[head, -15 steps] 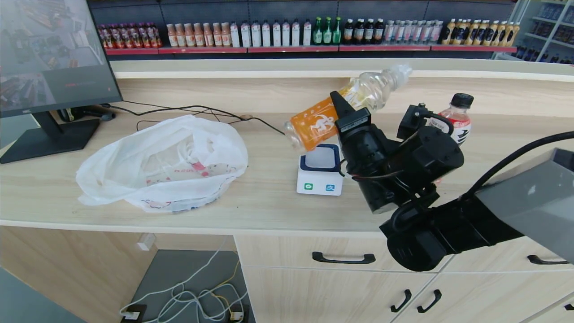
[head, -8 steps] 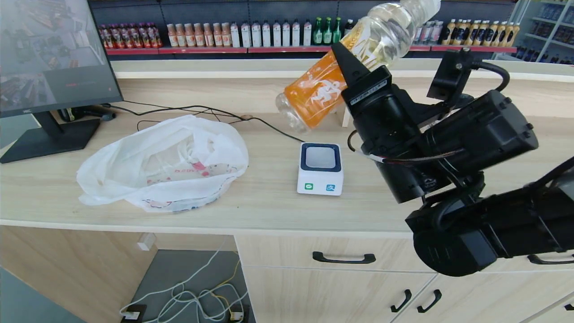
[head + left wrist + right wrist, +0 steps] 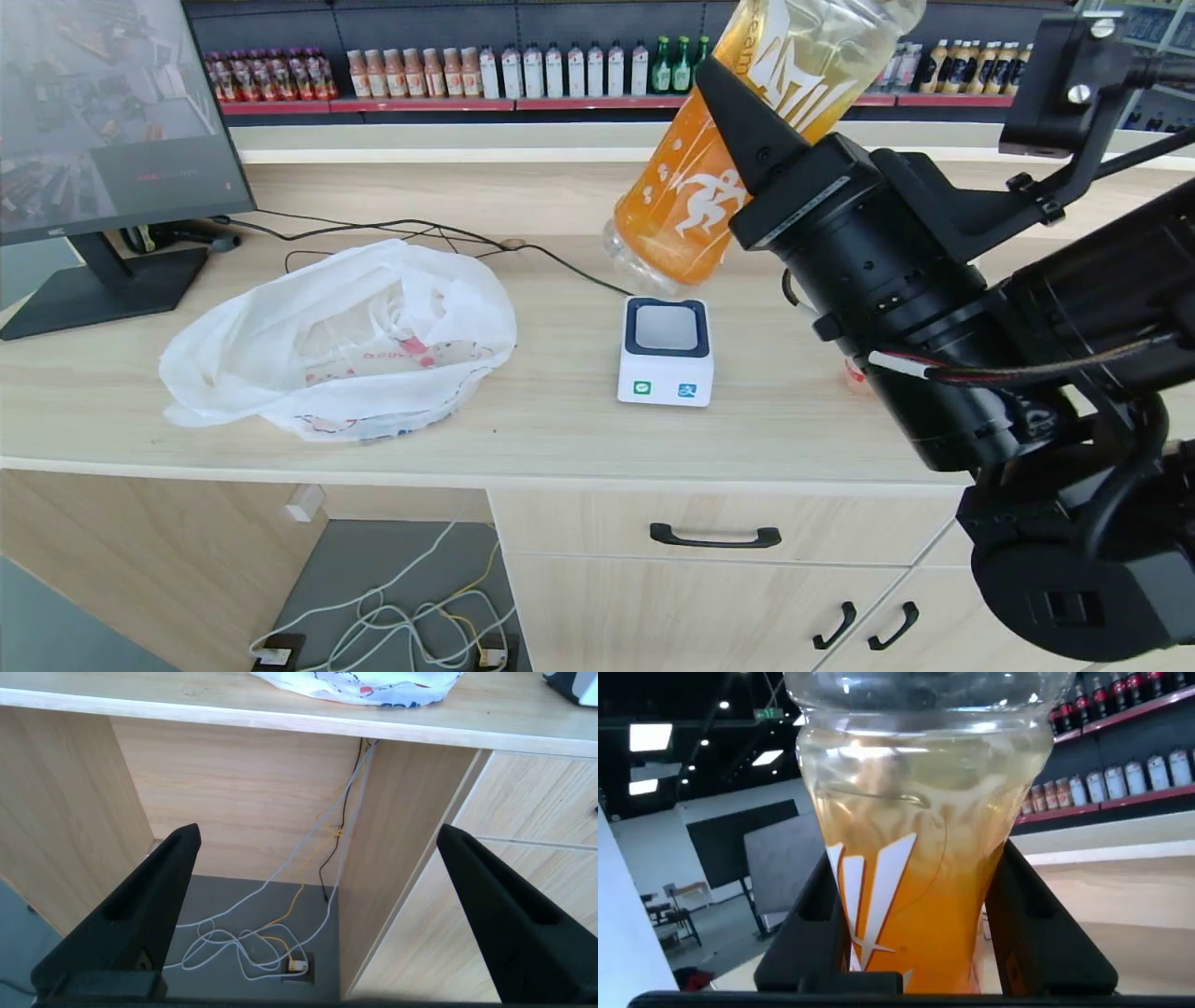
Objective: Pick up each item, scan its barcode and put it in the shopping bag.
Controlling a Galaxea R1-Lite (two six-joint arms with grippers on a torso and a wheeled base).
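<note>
Bottle [image 3: 695, 201] of orange drink hangs tilted, base lowest, just above the scanner [image 3: 665, 350], pinched between the 2 fingers of my right gripper [image 3: 920, 924]. Its round, clear plastic and glossy label look slick, so it could twist or slip onto the boxy white scanner. The thin, crinkled shopping bag [image 3: 345, 336] lies well apart. My left gripper [image 3: 322, 896] hangs spread, holding nothing.

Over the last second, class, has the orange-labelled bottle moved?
Yes. The orange-labelled bottle has risen higher above the white scanner and tipped more upright, its base now over the scanner's far edge.
</note>
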